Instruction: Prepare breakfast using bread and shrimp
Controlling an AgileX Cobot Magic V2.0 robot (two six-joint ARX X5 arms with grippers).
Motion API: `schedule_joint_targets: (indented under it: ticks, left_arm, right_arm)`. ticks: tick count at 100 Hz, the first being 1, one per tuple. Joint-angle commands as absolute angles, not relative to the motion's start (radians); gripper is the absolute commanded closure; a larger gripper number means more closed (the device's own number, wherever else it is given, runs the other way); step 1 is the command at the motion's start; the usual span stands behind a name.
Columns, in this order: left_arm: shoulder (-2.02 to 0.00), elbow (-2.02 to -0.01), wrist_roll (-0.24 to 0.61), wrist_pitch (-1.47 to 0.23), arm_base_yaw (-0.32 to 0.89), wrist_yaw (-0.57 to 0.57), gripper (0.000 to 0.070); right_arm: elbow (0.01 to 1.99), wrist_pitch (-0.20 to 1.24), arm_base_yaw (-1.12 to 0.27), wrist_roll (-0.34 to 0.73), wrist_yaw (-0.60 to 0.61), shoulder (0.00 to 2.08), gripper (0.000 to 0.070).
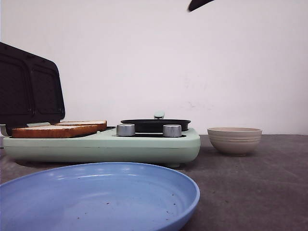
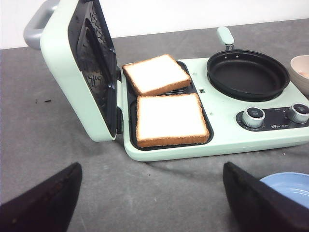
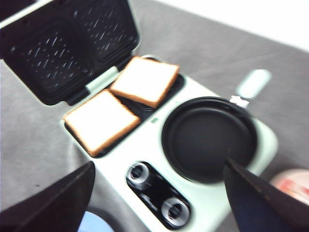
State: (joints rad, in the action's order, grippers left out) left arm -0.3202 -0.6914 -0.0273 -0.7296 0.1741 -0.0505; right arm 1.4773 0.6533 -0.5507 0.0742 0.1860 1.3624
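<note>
Two slices of bread lie side by side on the open grill plate of a mint-green breakfast maker [image 2: 227, 135]: one near slice [image 2: 170, 119] and one far slice [image 2: 155, 74]. They also show in the front view [image 1: 57, 130] and the right wrist view [image 3: 101, 121]. The beige ribbed bowl [image 1: 234, 140] stands right of the maker. Blurred pink-red shrimp [image 3: 295, 186] show inside it. My left gripper [image 2: 152, 203] is open and empty above the table in front of the maker. My right gripper [image 3: 157, 203] is open and empty, high above the knobs and pan.
The maker's lid [image 1: 29, 89] stands open at the left. A black pan [image 1: 155, 125] sits on its right half behind two silver knobs [image 1: 125, 130]. A blue plate [image 1: 96, 197] lies in front. A dark fingertip [image 1: 199, 4] shows at the front view's top edge.
</note>
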Motion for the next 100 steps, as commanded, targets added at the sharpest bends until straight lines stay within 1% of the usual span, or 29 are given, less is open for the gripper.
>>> schedule_joint_targets:
  ticks: [1, 16, 35, 44, 58, 78, 89, 100]
  left_arm:
    - [-0.321, -0.700, -0.009, -0.718, 0.174, -0.048, 0.0186]
    - [-0.321, -0.700, -0.007, -0.718, 0.174, -0.048, 0.0186]
    - [-0.321, -0.700, -0.007, -0.719, 0.174, -0.049, 0.0187]
    - [-0.321, -0.700, -0.007, -0.718, 0.174, -0.049, 0.0187]
    - [-0.321, -0.700, -0.004, -0.720, 0.174, -0.049, 0.0187]
    - [-0.321, -0.700, 0.098, -0.717, 0.174, -0.052, 0.0187]
    - [-0.321, -0.700, 0.129, -0.717, 0.174, -0.052, 0.0186]
    - [-0.326, -0.700, 0.157, -0.708, 0.174, -0.046, 0.0185]
  right_arm:
    - [1.434, 0.632, -0.552, 0.059, 0.154, 1.309, 0.0181]
    - [1.216, 0.516, -0.552, 0.062, 0.088, 1.121, 0.0182]
    - [0.930, 0.391, -0.552, 0.132, 0.048, 0.891, 0.0181]
    - [0.834, 0.385, -0.552, 0.162, 0.047, 0.817, 0.0181]
    - [0.697, 0.384, -0.553, 0.240, 0.048, 0.716, 0.0181]
    - [0.534, 0.343, -0.553, 0.334, 0.044, 0.612, 0.0181]
    - [0.485, 0.334, -0.553, 0.385, 0.044, 0.587, 0.0181]
    - [0.464, 0.328, -0.554, 0.407, 0.044, 0.578, 0.0181]
